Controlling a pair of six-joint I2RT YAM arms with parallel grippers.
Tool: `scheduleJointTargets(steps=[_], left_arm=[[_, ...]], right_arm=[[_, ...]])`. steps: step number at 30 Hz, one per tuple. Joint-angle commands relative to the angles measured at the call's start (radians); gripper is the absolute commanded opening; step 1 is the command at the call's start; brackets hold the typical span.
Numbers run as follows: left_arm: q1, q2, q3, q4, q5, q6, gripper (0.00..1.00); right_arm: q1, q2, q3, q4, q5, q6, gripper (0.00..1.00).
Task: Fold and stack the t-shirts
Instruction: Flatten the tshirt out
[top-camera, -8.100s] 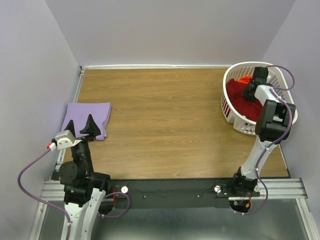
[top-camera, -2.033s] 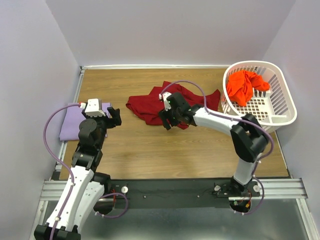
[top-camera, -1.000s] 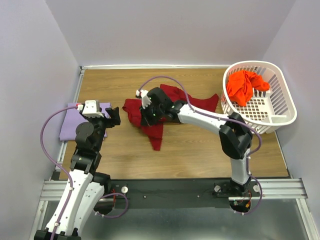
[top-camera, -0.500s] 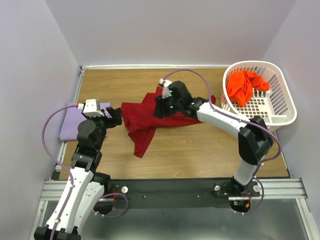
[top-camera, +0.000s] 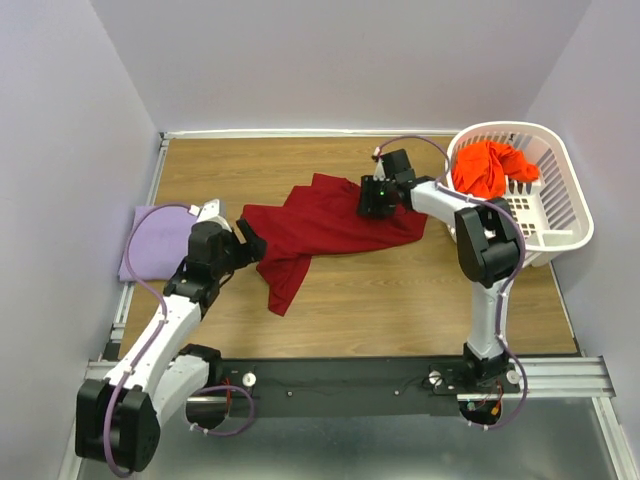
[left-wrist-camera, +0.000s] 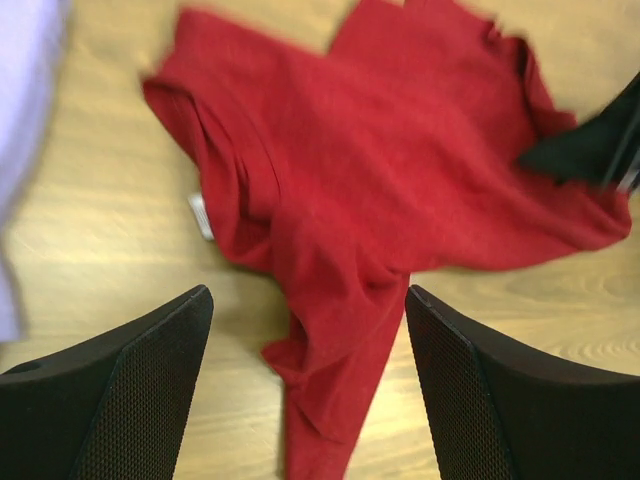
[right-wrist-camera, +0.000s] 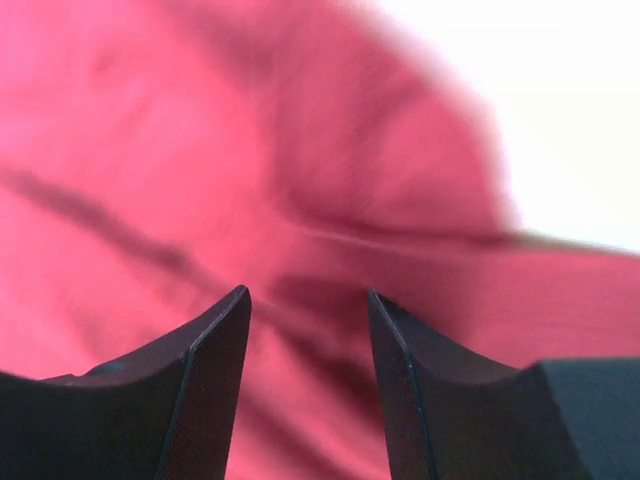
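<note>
Cloth of three colours shows in the overhead view. The dark red t-shirt (top-camera: 330, 225) lies loosely spread and rumpled across the middle of the wooden counter (top-camera: 420, 300). One narrow tail of it trails toward the lower centre of the frame, and its other end reaches toward the upper right. The lavender t-shirt (top-camera: 150, 245) lies flat at the left edge of the counter, apart from the red one. The orange-red t-shirt (top-camera: 485, 168) sits bunched inside the white lattice basket (top-camera: 560, 232) at the upper right.

The left hand (left-wrist-camera: 308, 298) is at the left end of the dark red t-shirt, between it and the lavender one. In the left wrist view its two fingers (left-wrist-camera: 130, 390) stand wide apart and grip nothing. The red cloth lies below them in soft folds, with a small white label (left-wrist-camera: 203, 215) left of centre and a strip of lavender along the left border.

The right hand (right-wrist-camera: 307, 300) is over the upper right part of the dark red t-shirt, near the basket. The right wrist view is blurred, but its fingers (right-wrist-camera: 200, 390) plainly stand partly apart with a gap between them. Red fabric fills the frame behind that gap, and nothing is pinched in it.
</note>
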Motion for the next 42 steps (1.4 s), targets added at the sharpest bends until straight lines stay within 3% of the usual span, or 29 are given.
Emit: scheduleJointTargets(steps=[1,5,14,21,25,35,38,39,41,42], left_arm=[[-0.033,0.080,-0.011,-0.043,0.045,-0.101,0.86],[-0.137,0.117,-0.006,-0.066,0.009,-0.147,0.86],[-0.322,0.074,-0.045,-0.170,-0.172,-0.303,0.86],[-0.347,0.083,-0.052,-0.250,-0.309,-0.437,0.86],[-0.349,0.161,-0.023,-0.235,-0.312,-0.424,0.85],[-0.349,0.352,0.072,-0.126,-0.390,-0.353,0.77],[-0.347,0.387,0.109,-0.104,-0.412,-0.330,0.68],[-0.347,0.395,0.121,-0.106,-0.418,-0.324,0.55],[-0.347,0.404,0.158,-0.127,-0.444,-0.316,0.41],[-0.349,0.402,0.170,-0.140,-0.474,-0.302,0.25]], right_arm=[[-0.090,0.051,0.066,-0.008,0.033,0.061,0.58],[-0.113,0.007,0.096,-0.007,0.085,0.049,0.59],[-0.088,-0.233,-0.068,-0.005,-0.097,0.016,0.66],[0.066,-0.416,-0.311,-0.007,-0.087,0.012,0.69],[0.103,-0.530,-0.422,-0.005,-0.056,0.025,0.69],[0.107,-0.630,-0.563,-0.004,0.024,0.015,0.69],[0.107,-0.656,-0.603,-0.002,0.068,0.025,0.69],[0.107,-0.660,-0.611,-0.001,0.073,0.025,0.69],[0.105,-0.676,-0.632,-0.002,0.079,0.028,0.69],[0.107,-0.682,-0.637,-0.002,0.083,0.033,0.69]])
